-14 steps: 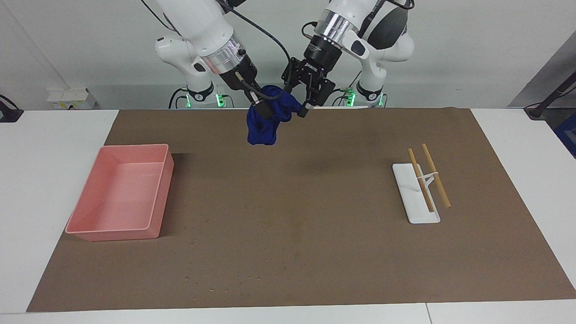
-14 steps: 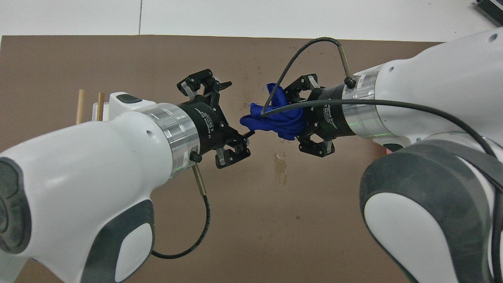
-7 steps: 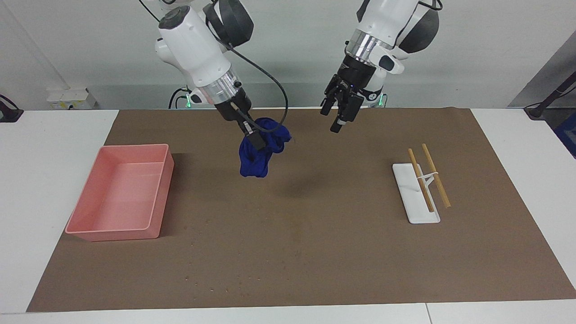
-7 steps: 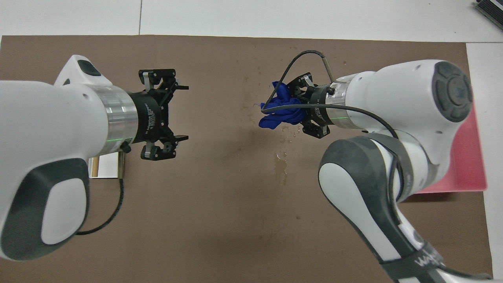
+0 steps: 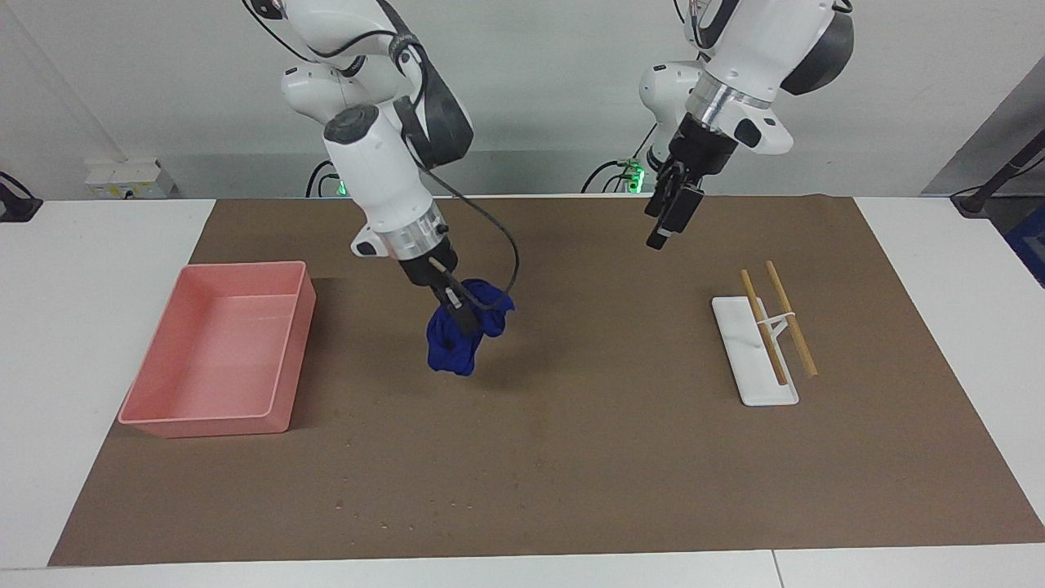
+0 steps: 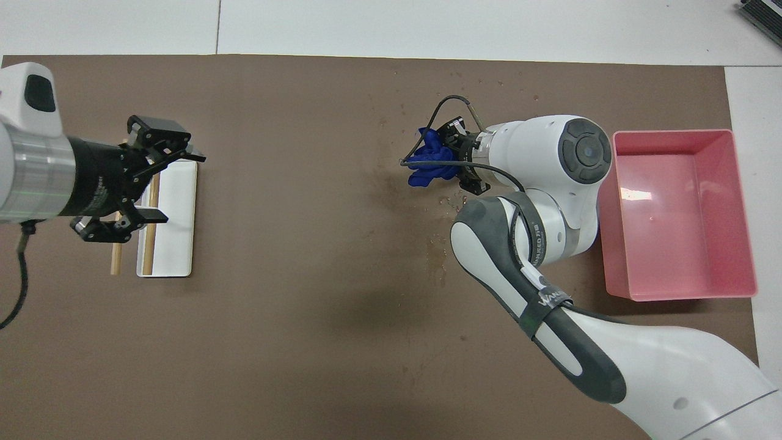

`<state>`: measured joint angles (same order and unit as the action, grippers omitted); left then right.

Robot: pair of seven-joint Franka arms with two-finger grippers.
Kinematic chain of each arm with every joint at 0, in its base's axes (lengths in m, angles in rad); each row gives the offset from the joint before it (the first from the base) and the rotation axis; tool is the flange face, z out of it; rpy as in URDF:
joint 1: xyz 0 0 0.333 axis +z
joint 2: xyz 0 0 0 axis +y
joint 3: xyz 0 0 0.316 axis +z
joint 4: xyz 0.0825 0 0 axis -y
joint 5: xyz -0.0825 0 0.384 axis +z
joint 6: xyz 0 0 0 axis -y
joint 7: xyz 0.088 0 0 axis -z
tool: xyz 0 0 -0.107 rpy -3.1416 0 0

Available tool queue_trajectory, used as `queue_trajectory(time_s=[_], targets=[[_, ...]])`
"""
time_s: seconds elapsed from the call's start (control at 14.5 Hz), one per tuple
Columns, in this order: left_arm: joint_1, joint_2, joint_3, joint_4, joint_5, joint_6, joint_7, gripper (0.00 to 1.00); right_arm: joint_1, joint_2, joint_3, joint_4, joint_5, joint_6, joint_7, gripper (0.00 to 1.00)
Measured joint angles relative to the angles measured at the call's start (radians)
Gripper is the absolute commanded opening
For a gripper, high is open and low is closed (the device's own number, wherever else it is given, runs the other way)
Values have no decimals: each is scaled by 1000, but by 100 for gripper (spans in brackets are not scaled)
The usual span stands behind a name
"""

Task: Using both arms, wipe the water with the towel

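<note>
Facing view shows the right gripper (image 5: 459,314) clamped on the towel (image 5: 457,336), a bunched deep blue cloth that hangs from its fingers above the middle of the brown mat (image 5: 571,457). The cloth's lowest fold looks close to the mat, though whether it touches is hard to tell from here. In the overhead view the towel (image 6: 427,162) sits over a scatter of small wet marks, with a darker water patch (image 6: 437,256) on the mat nearer to the robots.

The left gripper (image 5: 665,222) hangs in the air toward the left arm's end of the table, holding nothing. From overhead, the left gripper (image 6: 156,177) has its fingers spread apart over the white rack (image 6: 177,244), which has two wooden rods (image 5: 775,327).

A pink tray (image 5: 163,420) stands on the mat toward the right arm's end of the table, well apart from the towel. Its floor shows a faint sheen.
</note>
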<state>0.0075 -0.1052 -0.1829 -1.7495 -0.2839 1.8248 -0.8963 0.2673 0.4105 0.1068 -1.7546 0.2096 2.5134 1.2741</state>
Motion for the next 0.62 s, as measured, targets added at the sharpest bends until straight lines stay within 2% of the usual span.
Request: queue_trajectory(time_s=[0.35,0.62], targets=[[10,-11,34,0,139,-40,429,100,-6,89,-2,-21,0,42,-26,0],[49,1,43,2,193,-56,562,100,0,80,1,-77,0,48,-23,0]])
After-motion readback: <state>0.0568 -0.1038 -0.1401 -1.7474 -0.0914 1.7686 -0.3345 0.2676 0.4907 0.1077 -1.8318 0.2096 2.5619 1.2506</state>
